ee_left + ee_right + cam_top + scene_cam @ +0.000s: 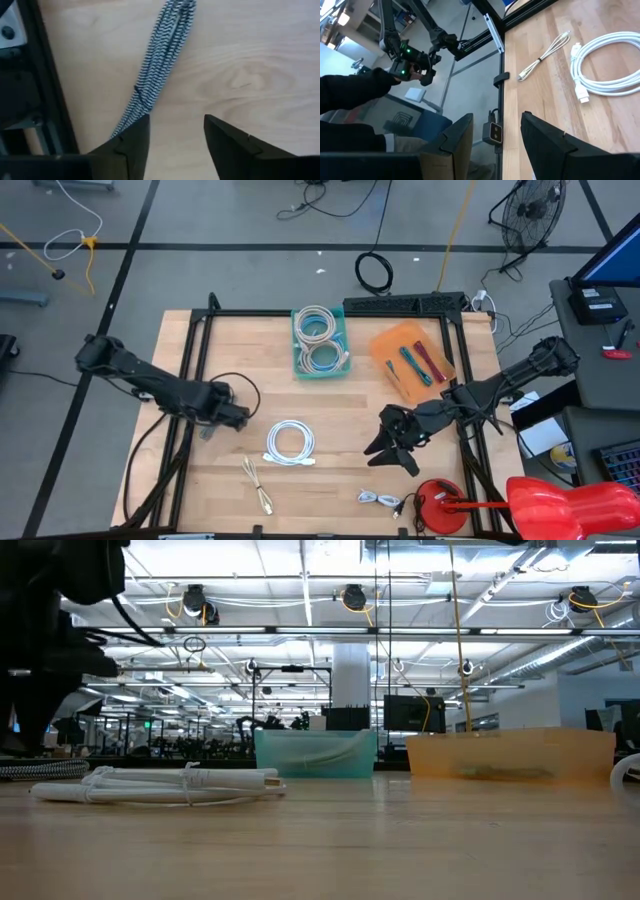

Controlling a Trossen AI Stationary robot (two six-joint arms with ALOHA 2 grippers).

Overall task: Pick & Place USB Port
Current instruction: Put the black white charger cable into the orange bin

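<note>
A black-and-white braided cable bundle (pixel 162 60) lies flat on the wooden table. My left gripper (pixel 172 122) is open low over its near end, at the table's left (pixel 243 416). My right gripper (pixel 378 448) is open and empty above the table's right half, and its wrist view (pixel 497 120) looks toward the near left corner. A white coiled cable (pixel 290 443) lies at the table's middle and also shows in the low view (pixel 160 785). A thin beige cable (pixel 258 485) lies near the front edge. My left gripper has one fingertip (pixel 137 132) standing over the braided bundle's near end (pixel 131 114), with the other finger on bare wood beside it. Whether the fingertip touches the cable, I cannot tell.
A teal bin (pixel 320 340) of white cables and an orange tray (pixel 410 358) stand at the back. A small white cable (pixel 378 500) and a red object (pixel 440 505) lie at the front right. A black frame (pixel 195 380) rims the table. A person's hand with a controller (pixel 412 65) shows beyond the table.
</note>
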